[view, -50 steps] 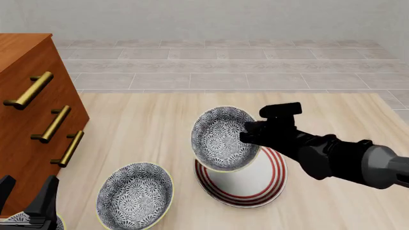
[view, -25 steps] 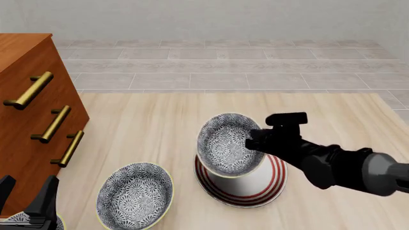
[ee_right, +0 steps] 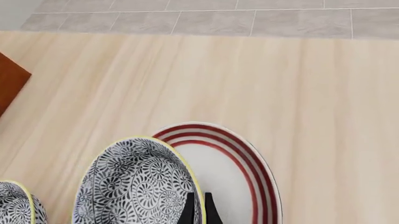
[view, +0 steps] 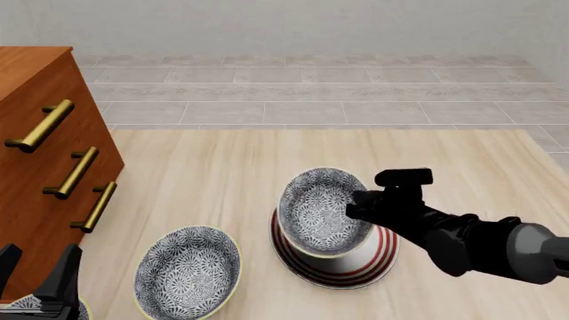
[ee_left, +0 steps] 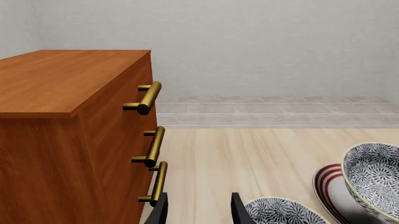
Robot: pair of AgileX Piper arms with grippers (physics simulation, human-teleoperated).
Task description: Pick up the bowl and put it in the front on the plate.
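The bowl [view: 322, 208], deep and printed blue-grey, hangs tilted just over the red-ringed plate [view: 380, 257]. My right gripper [view: 360, 205] is shut on the bowl's right rim. I cannot tell whether the bowl's base touches the plate. In the right wrist view the thin fingers [ee_right: 188, 207] pinch the rim of the bowl [ee_right: 134, 184] above the plate [ee_right: 249, 170]. My left gripper [view: 37, 268] stays open and empty at the near left corner, far from both. The left wrist view shows the bowl [ee_left: 374, 175] and the plate [ee_left: 325, 182] at its edge.
A second bowl of the same print [view: 186, 272] sits on the table to the left of the plate, also seen as a bowl [ee_left: 283, 212] close to the left gripper [ee_left: 199, 212]. A wooden dresser [view: 40, 200] with brass handles fills the left side.
The right gripper has carried the bowl down and slightly right, lowering it from above the plate to just over it. The left arm has not moved.
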